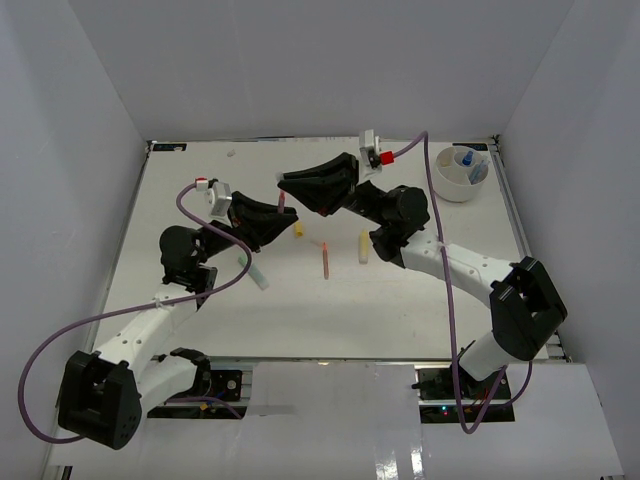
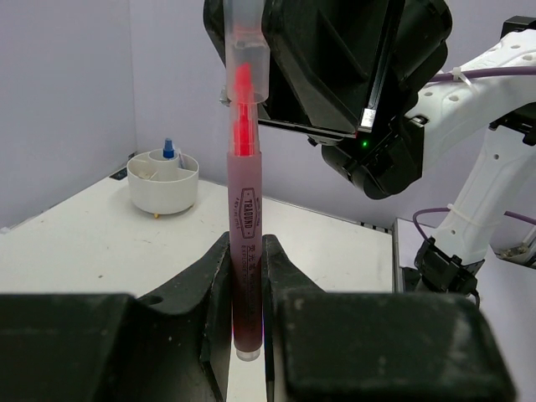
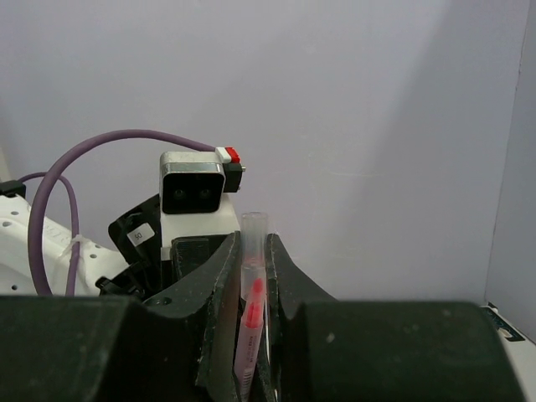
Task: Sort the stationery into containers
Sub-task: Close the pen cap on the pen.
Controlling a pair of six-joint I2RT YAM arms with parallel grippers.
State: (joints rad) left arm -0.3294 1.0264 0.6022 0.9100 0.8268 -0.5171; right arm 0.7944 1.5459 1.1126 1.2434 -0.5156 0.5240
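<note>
**A:** Overhead first. Where do the arms sit?

**B:** Both reach over the white table [image 1: 200, 330] and meet above its middle. The left gripper [image 1: 274, 214] and right gripper [image 1: 290, 183] are nose to nose, with a pink highlighter [image 1: 282, 200] between them. On the table lie a small yellow piece [image 1: 297, 229], an orange pen [image 1: 325, 261], a yellow highlighter [image 1: 364, 247] and a pale green pen [image 1: 254, 271]. The round white tub [image 1: 452, 185] stands at the far right corner, a blue-capped bottle [image 1: 468, 160] in one compartment.

**A:** Left wrist view?

**B:** The left gripper [image 2: 248, 285] is clamped narrow on the barrel of the pink highlighter [image 2: 244, 209], which stands upright. Its clear cap end runs up into the right gripper's black body above. The tub [image 2: 163, 186] sits well behind on the table, the bottle [image 2: 168, 151] showing over its rim.

**A:** And the right wrist?

**B:** The right gripper [image 3: 251, 276] has its fingers [image 3: 219, 276] close on both sides of the highlighter's [image 3: 251, 318] clear cap, touching it. The left arm's camera block [image 3: 194, 193] faces it from just behind.
</note>
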